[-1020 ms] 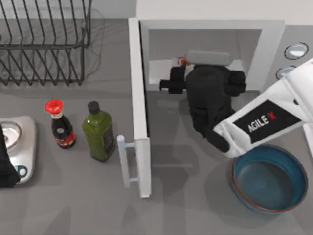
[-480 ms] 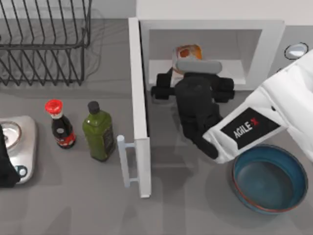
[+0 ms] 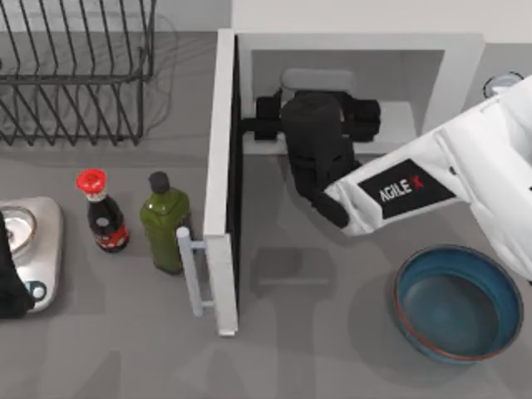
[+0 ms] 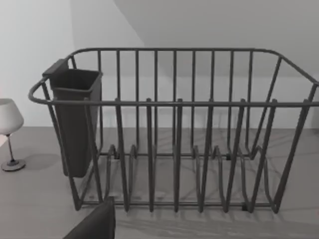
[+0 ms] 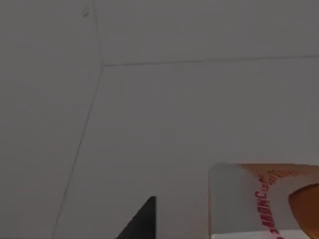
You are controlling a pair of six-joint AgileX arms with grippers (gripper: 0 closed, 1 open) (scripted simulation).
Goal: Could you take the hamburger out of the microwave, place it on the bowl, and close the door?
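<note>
Grey tabletop carries the microwave [image 3: 357, 50] at its far edge, with the door [image 3: 218, 183] swung open toward you. Your right gripper [image 3: 312, 91] reaches into the cavity; its fingers are apart. On the right wrist view, the hamburger [image 5: 266, 201] shows a white surface with red lettering and an orange patch, inside the cavity. Near the front right corner, the bowl [image 3: 459, 303] holds nothing. Your left arm [image 3: 8, 287] sits parked at the left edge.
</note>
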